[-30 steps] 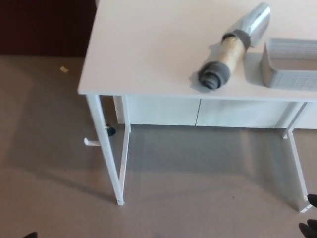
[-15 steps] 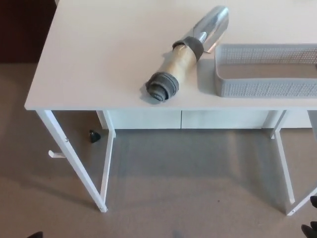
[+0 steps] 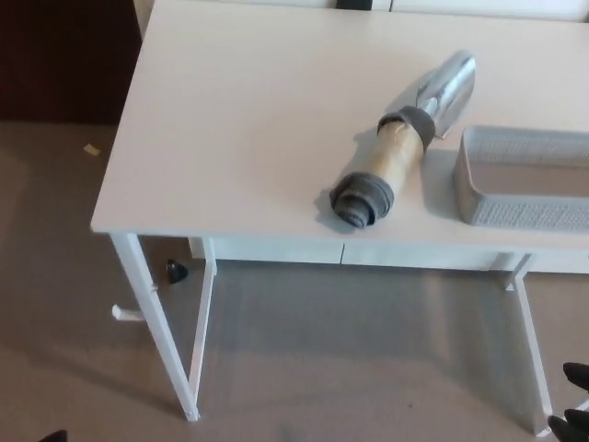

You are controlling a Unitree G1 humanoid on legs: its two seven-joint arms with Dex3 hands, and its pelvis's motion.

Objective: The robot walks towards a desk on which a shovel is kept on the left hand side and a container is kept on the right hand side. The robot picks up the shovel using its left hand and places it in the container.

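Shovel [image 3: 403, 143] is what everything here is waiting on: from the head view it is lying diagonally on the white desk [image 3: 239, 120], its silver scoop pointing away and its thick tan handle with the dark grey end cap facing the near edge, presumably so the handle is easy to grasp. Just to its right the grey mesh container [image 3: 520, 207] is sitting empty, close enough for a short transfer. Only dark fingertips of the right hand [image 3: 572, 401] are showing at the lower right corner, so I cannot tell whether it is clenched or relaxed, and the left hand is just a dark fingertip showing at the bottom left edge.
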